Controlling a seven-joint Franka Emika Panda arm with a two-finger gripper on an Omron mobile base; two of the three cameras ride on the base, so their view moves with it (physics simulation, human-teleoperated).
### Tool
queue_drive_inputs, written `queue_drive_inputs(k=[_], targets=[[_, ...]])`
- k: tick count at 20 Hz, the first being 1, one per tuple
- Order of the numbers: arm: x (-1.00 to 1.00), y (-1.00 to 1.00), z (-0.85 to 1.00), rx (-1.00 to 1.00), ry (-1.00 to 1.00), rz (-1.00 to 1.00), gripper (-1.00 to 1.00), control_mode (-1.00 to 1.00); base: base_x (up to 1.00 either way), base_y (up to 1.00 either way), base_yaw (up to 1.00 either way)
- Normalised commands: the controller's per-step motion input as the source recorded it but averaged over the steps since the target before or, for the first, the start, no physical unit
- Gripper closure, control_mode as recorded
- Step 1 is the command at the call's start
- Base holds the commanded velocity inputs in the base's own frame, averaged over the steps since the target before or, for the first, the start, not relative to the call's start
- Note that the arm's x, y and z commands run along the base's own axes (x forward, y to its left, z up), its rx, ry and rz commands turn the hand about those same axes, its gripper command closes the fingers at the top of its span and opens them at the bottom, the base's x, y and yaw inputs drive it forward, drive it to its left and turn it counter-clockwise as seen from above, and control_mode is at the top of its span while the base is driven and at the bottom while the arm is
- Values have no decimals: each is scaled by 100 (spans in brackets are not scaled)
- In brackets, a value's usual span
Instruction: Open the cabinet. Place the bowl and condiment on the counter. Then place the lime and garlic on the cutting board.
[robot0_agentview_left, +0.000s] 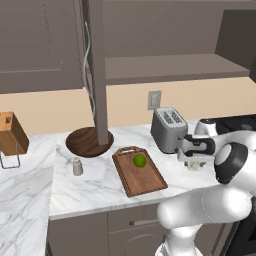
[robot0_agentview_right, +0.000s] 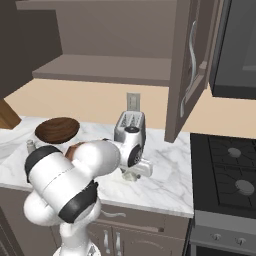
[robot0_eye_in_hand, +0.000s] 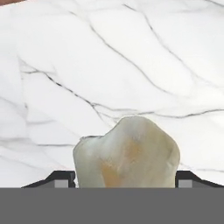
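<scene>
Garlic (robot0_eye_in_hand: 127, 153): nearest the hand camera, sitting on the white marble desk (robot0_agentview_left: 95, 187) between the 2 finger tips (robot0_eye_in_hand: 61, 178); in the left base view it is the pale lump under the hand (robot0_agentview_left: 193, 165), right of the board.
Hand: pointing straight down at the desk just in front of the toaster (robot0_agentview_left: 169, 129); 1 dark tip shows on each side of the garlic, close to its flanks. Whether they already press it I cannot tell.
Arm: white, folded low over the desk's front edge, the elbow bulking in the foreground, the forearm reaching across to the wrist above the garlic.
Board (robot0_agentview_left: 140, 172): reddish-brown, lying flat on the desk left of the hand, handle end toward the wall.
Lime (robot0_agentview_left: 139, 160): bright green, resting on the board near its handle end.
Bowl (robot0_agentview_left: 85, 141): dark brown, on the desk behind the board's left corner, partly hidden by the edge of the open cabinet door (robot0_agentview_left: 98, 70).
Shaker (robot0_agentview_left: 77, 166): small, grey, upright on the desk left of the board, in front of the bowl.
Cabinet (robot0_agentview_left: 170, 45): doors swung open, its shelf bare.
Knife block (robot0_agentview_left: 11, 132): light wood, far left on the desk.
Stove (robot0_agentview_right: 230, 175): right of the desk.
</scene>
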Motion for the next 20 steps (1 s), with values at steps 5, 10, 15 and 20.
queue_drive_inputs(k=[5, 10, 15, 20], targets=[[-51, 2, 19, 0, -8, 0, 100, -100, 0, 0, 0], [-70, 51, 64, 0, -25, 6, 100, -100, 0, 0, 0], [-26, 100, 51, -2, -15, 20, 100, -100, 0, 0, 0], [-8, 100, 49, -6, -10, 22, 100, -100, 0, 0, 0]])
